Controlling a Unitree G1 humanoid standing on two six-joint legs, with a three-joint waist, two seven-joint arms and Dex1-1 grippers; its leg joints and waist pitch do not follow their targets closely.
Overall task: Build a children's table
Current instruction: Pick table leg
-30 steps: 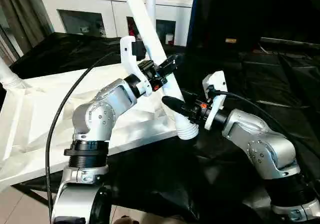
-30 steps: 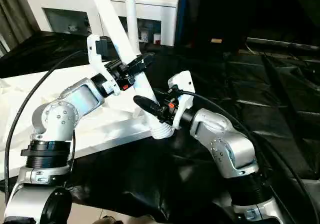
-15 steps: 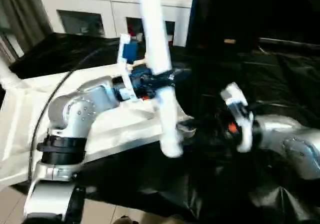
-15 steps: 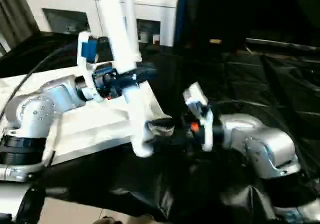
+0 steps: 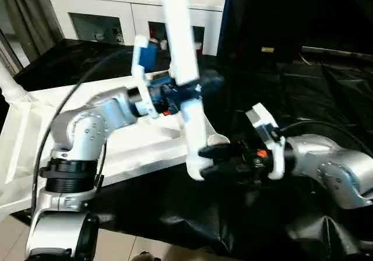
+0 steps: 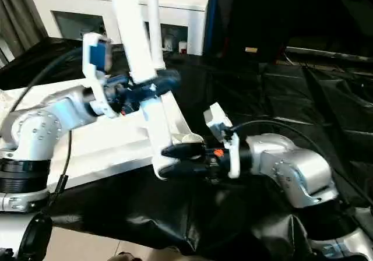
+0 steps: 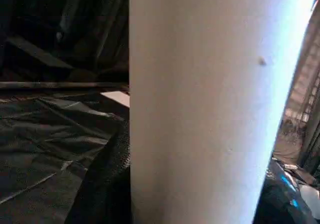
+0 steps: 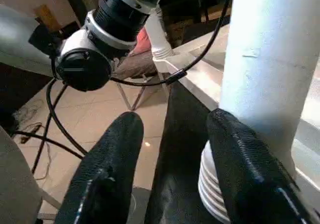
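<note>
Black right pincer (image 5: 204, 161), fingers spread, sits beside the ribbed lower end of a white leg (image 5: 185, 69) without closing on it. Left pincer (image 5: 198, 90) clamps that near-upright leg mid-shaft. Tabletop (image 5: 35, 133) lies underside-up on the bench (image 5: 326, 98); another leg (image 5: 7, 85) already stands fitted. This leg remains unseated.

A long white tapered tube leg (image 5: 185, 69) stands nearly upright, clamped partway down its length in the left gripper (image 5: 189, 90). Its ribbed lower end (image 8: 212, 194) hangs just beside the spread fingers of the right gripper (image 6: 172, 161), one finger (image 8: 245, 169) against the tube. The white tabletop (image 5: 35, 138) lies flat behind, beneath the left gripper, another leg (image 5: 11, 86) standing at its far corner.
</note>
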